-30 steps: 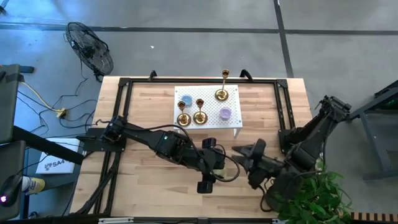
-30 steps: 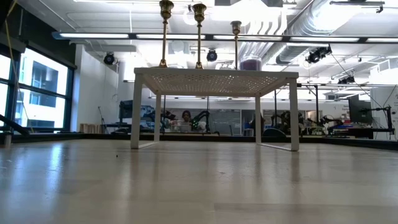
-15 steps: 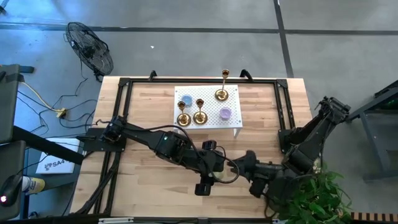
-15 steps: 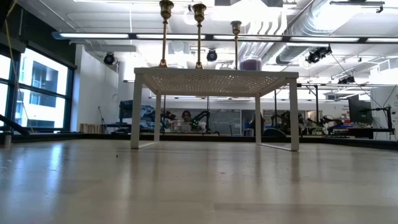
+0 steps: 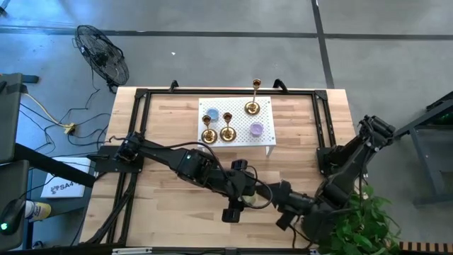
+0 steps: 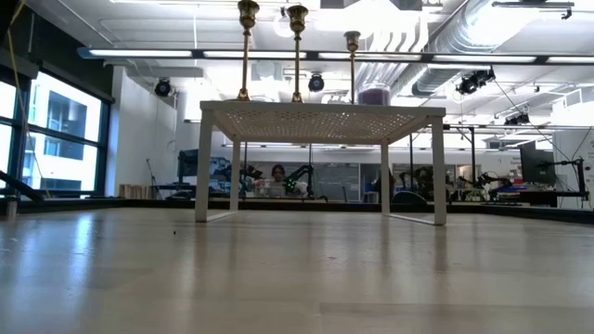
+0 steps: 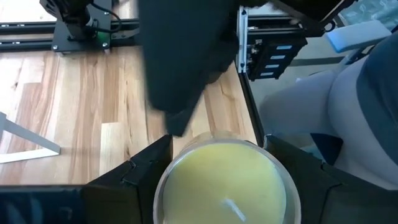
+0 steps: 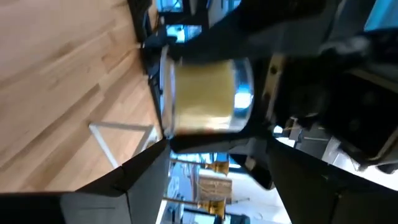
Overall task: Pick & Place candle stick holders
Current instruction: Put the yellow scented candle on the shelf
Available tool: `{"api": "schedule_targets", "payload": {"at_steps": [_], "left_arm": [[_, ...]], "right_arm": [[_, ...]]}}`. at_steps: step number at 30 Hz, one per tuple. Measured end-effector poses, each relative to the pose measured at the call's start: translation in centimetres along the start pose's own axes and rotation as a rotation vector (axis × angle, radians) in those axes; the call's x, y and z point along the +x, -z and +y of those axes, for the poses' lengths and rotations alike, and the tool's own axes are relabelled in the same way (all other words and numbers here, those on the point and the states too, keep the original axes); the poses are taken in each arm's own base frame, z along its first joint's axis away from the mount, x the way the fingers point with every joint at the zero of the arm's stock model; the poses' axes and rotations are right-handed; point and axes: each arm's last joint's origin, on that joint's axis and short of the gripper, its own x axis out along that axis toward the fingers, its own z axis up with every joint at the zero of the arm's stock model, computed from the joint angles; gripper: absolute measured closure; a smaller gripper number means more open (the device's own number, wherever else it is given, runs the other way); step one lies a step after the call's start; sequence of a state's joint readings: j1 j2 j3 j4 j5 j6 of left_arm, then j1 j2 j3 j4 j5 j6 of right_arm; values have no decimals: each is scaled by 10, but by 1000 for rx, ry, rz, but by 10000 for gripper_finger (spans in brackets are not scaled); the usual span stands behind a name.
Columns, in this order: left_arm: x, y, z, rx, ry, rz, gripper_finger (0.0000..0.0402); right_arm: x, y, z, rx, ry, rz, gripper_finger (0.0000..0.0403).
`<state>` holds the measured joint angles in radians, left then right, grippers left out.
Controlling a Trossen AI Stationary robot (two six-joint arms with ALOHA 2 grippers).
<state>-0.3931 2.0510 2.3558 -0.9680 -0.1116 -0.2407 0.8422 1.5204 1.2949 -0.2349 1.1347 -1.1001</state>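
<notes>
The 3 shiny gold candle stick holders with round flared bases stand upright on the small white perforated metal stand (image 5: 263,143) at the far middle of the wooden table (image 5: 163,120): the left holder (image 5: 208,134) and the middle holder (image 5: 226,132) sit just beside each other near the stand's front-left corner, and the taller slim-stemmed holder (image 5: 253,105) stands apart at the back edge. A pale blue round piece (image 5: 211,112) and a lilac round piece (image 5: 256,129) share the stand with them. All 3 are already set on the raised surface, which reads as the placing spot, so that part of the task looks done.

Well apart from the stand, near the table's front edge, the left gripper (image 7: 227,163) holds a yellow candle in a clear glass jar (image 7: 226,187), its fingers (image 7: 134,176) closed on the jar's sides. The right gripper (image 5: 283,191) meets it there, its fingers part open. The closeness suggests a handover or a shared grip.

The high view lays out the stand and both arms but hides most of the jar. The left wrist view shows the jar's wick and wax from above; the right wrist view shows the jar's (image 8: 208,96) side. The low view shows only the holders (image 6: 247,48) and the lilac piece atop the stand, no arms.
</notes>
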Motion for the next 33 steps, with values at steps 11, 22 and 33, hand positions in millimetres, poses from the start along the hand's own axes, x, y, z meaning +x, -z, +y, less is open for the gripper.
{"api": "schedule_targets", "payload": {"at_steps": [11,22,33], "left_arm": [[1,0,0,0,0,1,180],[12,4,-1,3,21,25,180],[12,2,-2,30,31,6,180]], "right_arm": [[-5,-6,0,-6,-27,-102,142],[-4,-7,1,-3,-58,-160,142],[5,-3,-1,69,-81,-162,142]]}}
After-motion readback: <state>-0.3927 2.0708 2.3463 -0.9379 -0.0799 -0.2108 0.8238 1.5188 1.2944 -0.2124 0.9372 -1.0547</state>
